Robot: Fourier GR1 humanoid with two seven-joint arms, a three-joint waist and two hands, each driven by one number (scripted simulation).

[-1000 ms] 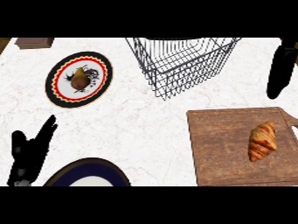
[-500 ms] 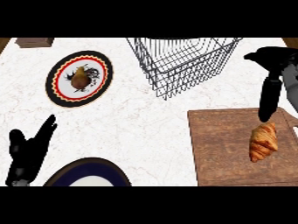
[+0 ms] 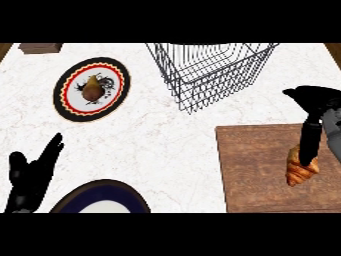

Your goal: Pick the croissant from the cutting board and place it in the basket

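Croissant (image 3: 303, 169) lies on the wooden cutting board (image 3: 254, 165), toward its right side, long axis roughly upright in the head view. Right hand (image 3: 319, 100) is above the board's far right corner. Its thumb is extended down over the croissant's upper end and its fingers are not curled round it (actual contact cannot be confirmed). Wire basket (image 3: 210, 75) stands on the marble tabletop (image 3: 173, 140) beyond the board, apart from it. Left hand (image 3: 31, 176) rests at the lower left, fingers relaxed, holding nothing, beside a dark-rimmed plate (image 3: 99, 186). A patterned plate (image 3: 60, 97) sits left of the basket.
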